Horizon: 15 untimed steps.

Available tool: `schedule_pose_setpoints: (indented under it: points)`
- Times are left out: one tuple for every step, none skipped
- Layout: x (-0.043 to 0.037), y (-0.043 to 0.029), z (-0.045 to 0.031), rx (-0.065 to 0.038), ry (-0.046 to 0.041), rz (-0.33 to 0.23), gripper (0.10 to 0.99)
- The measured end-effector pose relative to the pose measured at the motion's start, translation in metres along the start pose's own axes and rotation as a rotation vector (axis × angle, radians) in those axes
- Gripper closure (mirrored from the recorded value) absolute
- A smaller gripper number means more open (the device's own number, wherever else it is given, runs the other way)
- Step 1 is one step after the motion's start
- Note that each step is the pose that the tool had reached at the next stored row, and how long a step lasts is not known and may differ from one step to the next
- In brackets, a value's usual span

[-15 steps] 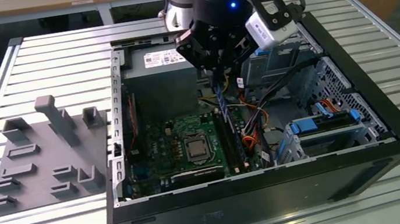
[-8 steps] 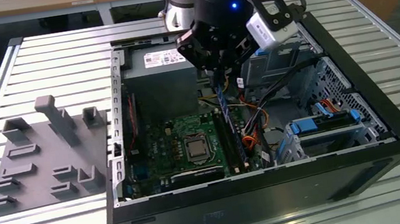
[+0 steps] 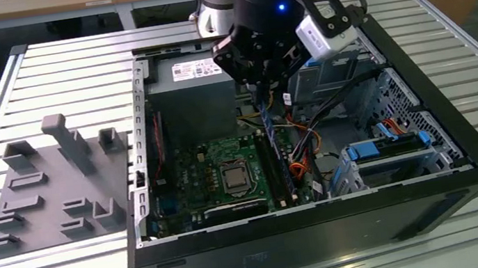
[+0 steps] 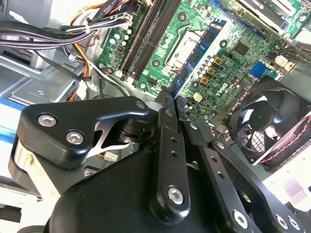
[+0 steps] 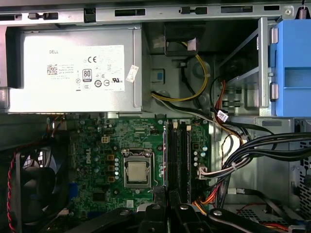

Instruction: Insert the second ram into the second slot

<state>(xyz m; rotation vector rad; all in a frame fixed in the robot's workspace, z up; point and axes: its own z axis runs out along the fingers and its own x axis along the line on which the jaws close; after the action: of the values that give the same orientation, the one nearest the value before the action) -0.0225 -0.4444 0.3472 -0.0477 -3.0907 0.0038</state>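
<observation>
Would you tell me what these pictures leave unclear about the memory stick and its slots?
1. Exterior view: whether the memory stick touches the slots; too small and dark there.
2. Second wrist view: the stick's gripped end, covered by the fingers.
3. First wrist view: whether a slot is already filled; too dark.

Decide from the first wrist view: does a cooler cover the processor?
No, the processor lies bare on the motherboard, its metal lid fully in sight.

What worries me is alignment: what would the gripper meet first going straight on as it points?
Likely the memory slots on the motherboard: the second ram, clamped in the gripper, points down at them and would touch first. Which slot is unclear.
</observation>
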Motion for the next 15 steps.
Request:
schedule_pose_setpoints:
  points:
    - [-0.0002,0.0,0.0001,0.0,0.0,0.0,0.949]
    - [-0.0005,0.0,0.0002,0.0,0.0,0.0,0.949]
    - [-0.0007,0.0,0.0002,0.0,0.0,0.0,0.949]
    - [-0.0009,0.0,0.0003,-0.001,0.0001,0.0,0.949]
    - [-0.0012,0.0,0.0004,-0.001,0.0001,0.0,0.949]
    - [-0.0014,0.0,0.0005,-0.001,0.0001,0.0,0.949]
    - [-0.0016,0.0,0.0006,-0.001,0.0,0.0,0.949]
    - [-0.0017,0.0,0.0007,-0.001,0.0,0.0,0.949]
    - [-0.0023,0.0001,0.001,-0.002,0.0001,0.0,0.949]
    - [-0.0028,0.0001,0.0012,-0.002,0.0001,0.0,0.949]
    - [-0.003,0.0001,0.0013,-0.002,0.0001,0.0,0.949]
    - [-0.0031,0.0001,0.0014,-0.002,0.0001,0.0,0.949]
    - [-0.0033,0.0001,0.0015,-0.002,0.0001,0.0,0.949]
    - [-0.0035,0.0001,0.0016,-0.002,0.0001,0.0,0.949]
    - [-0.0037,0.0001,0.0019,-0.002,0.0,0.0,0.949]
